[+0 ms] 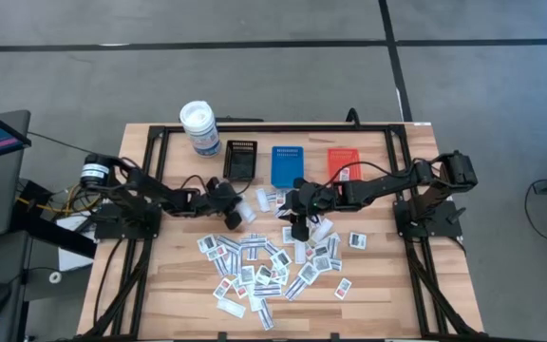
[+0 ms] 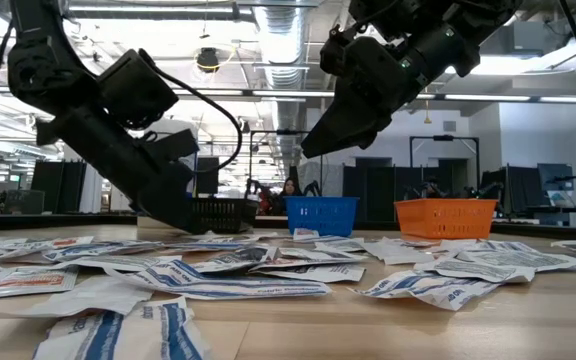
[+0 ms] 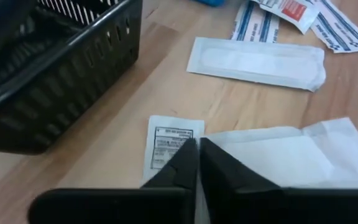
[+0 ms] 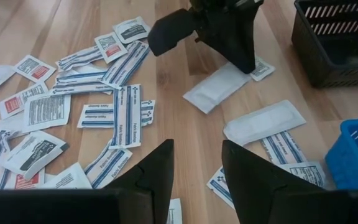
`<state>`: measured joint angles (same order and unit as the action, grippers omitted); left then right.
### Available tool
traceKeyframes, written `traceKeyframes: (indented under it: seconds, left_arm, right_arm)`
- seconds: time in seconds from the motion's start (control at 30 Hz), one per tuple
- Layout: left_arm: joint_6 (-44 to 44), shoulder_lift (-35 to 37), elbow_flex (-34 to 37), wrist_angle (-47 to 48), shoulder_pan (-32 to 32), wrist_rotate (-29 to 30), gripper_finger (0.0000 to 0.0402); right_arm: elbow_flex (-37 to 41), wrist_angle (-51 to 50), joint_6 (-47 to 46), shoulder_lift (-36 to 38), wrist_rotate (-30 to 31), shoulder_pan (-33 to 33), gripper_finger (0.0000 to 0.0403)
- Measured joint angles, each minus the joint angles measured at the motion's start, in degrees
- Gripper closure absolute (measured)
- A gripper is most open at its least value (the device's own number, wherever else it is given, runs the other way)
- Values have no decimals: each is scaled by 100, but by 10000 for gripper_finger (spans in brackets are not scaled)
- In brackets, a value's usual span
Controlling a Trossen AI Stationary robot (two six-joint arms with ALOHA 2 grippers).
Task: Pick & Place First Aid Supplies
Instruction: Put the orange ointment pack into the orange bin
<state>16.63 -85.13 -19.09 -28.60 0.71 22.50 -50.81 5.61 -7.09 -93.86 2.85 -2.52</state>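
Several first aid supplies [image 1: 264, 266], small flat white packets, lie spread over the wooden table's middle. My left gripper [image 3: 197, 155] is shut. It slants down beside the black tray [image 3: 61, 74], its tips at the table, where a small square packet with dark print [image 3: 169, 146] meets a larger plain white packet [image 3: 291, 155]. From the right wrist view it shows as a dark wedge [image 4: 247, 59] standing on that small packet [image 4: 265, 70]. My right gripper [image 4: 197, 168] is open and hovers above the packets, with nothing between its fingers. My left gripper comes slanting down from the table's left, and its shut fingertips [image 3: 188, 158] meet at the small square packet's edge [image 3: 194, 140], next to the larger white packet. The packet lies flat on the table. The fingers hide whether they pinch that edge or only rest on it.
The black tray [image 1: 240, 159], a blue tray [image 1: 288, 163] and an orange tray [image 1: 343, 163] stand in a row at the far side. A white canister [image 1: 198, 128] is at the far left. A long white packet [image 3: 257, 62] lies beyond my left gripper. A dark frame [image 1: 150, 190] runs along the table's edges.
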Motion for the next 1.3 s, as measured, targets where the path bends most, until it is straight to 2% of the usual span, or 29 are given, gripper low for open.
traceKeyframes:
  seconds: [0.3, 0.5, 0.77, 0.87, 1.1, 1.2, 1.3]
  left_arm:
    - [-2, 412, 37, 118, -27, -410, 397]
    - [-334, 670, 45, -510, -276, -723, 398]
    - [-390, 691, 42, -583, -359, -707, 397]
    - [-385, 691, 39, -962, -376, -995, 398]
    - [-394, 691, -264, -1458, -434, -1998, 397]
    - [-456, 695, -367, -1478, -569, -2207, 398]
    - [-607, 695, -380, -1478, -681, -2242, 397]
  right_arm:
    - [0, 0, 2, 0, 0, 0, 274]
    - [0, 1, 2, 0, 0, 0, 274]
    - [0, 21, 4, 0, 0, 0, 274]
    - [0, 38, 51, -11, -2, 0, 274]
    - [4, 766, 1072, -609, -3, -23, 274]
    - [4, 1199, 1648, -870, 2, -49, 274]
    - [-1, 1499, 1761, -949, 2, -68, 274]
